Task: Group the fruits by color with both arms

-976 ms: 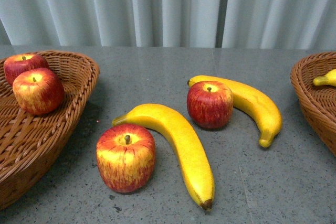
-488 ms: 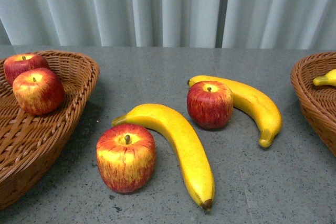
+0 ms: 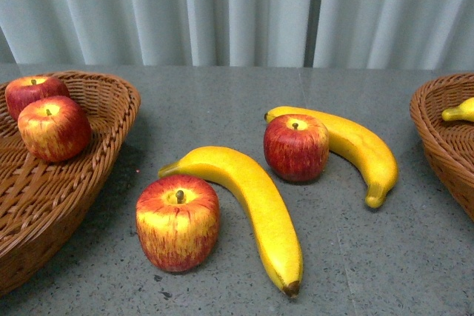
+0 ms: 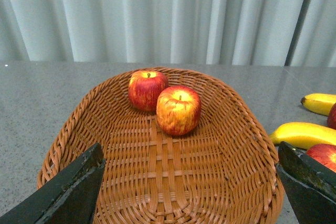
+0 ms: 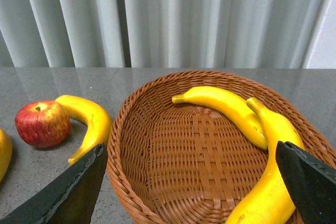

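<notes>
On the grey table lie a near apple (image 3: 178, 221), a far apple (image 3: 296, 147), a near banana (image 3: 255, 201) and a far banana (image 3: 355, 147). Two apples (image 3: 53, 127) (image 3: 33, 90) sit in the left wicker basket (image 3: 111, 146); they also show in the left wrist view (image 4: 178, 109) (image 4: 147, 88). The right basket (image 3: 437, 131) holds two bananas (image 5: 226, 107) (image 5: 273, 171). My left gripper (image 4: 191, 192) is open and empty above the left basket (image 4: 68, 135). My right gripper (image 5: 191, 192) is open and empty above the right basket (image 5: 131, 171). No arm shows in the front view.
A pale pleated curtain (image 3: 237, 12) hangs behind the table. The baskets stand at the table's left and right ends, with the loose fruit between them. The far apple (image 5: 42, 124) and far banana (image 5: 89, 121) show beside the right basket in the right wrist view.
</notes>
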Robot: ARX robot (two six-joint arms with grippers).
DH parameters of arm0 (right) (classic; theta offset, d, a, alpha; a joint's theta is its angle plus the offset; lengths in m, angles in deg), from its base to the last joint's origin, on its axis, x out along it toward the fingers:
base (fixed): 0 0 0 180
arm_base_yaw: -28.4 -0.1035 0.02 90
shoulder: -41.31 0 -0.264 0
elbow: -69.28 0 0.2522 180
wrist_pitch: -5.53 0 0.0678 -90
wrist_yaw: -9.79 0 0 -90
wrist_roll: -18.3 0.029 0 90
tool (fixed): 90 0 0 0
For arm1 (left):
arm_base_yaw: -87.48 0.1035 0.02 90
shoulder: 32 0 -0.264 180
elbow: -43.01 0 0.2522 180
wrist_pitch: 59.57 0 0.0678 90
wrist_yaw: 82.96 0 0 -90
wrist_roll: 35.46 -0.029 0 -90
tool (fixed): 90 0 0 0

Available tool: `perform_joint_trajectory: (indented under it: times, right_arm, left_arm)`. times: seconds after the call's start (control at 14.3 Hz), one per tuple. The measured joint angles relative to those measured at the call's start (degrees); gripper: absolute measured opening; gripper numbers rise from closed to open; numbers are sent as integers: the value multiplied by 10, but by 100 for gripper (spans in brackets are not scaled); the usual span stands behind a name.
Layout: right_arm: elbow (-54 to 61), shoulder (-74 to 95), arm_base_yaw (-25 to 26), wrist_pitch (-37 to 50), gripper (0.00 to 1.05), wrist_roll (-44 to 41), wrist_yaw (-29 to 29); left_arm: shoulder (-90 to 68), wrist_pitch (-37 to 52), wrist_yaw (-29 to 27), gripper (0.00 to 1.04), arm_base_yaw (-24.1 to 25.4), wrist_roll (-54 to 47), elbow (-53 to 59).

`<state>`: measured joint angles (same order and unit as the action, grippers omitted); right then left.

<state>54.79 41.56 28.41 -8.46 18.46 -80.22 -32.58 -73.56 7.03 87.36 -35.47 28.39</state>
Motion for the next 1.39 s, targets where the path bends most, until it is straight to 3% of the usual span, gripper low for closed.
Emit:
perform_joint_trajectory:
  times: [0.35, 0.49, 0.56, 0.63, 0.7, 0.98, 1.11, 1.39]
  right_arm:
    - [0, 0, 0, 0, 98, 0, 0]
    - [0, 0, 0, 0, 98, -1, 0]
    - [0, 0, 0, 1, 98, 0, 0]
    - [0, 0, 0, -1, 98, 0, 0]
    - [0, 0, 0, -1, 98, 0, 0]
    - [0, 0, 0, 0, 98, 0, 0]
    - [0, 0, 0, -1, 98, 0, 0]
    - [0, 0, 0, 0, 98, 0, 0]
  left_arm:
    - [0, 0, 0, 98, 0, 0, 0]
    - [-90, -117, -155, 98, -55, 44, -56]
    - [-144, -77, -205, 98, -31, 52, -76]
    - [-189, -11, -212, 98, -9, 42, -100]
    - [-229, 48, -191, 98, 1, 26, -127]
    - [-308, 130, -149, 98, 21, -1, -176]
    - [-432, 211, -88, 98, 17, -39, -247]
    - [-658, 100, 76, 98, -114, -137, -412]
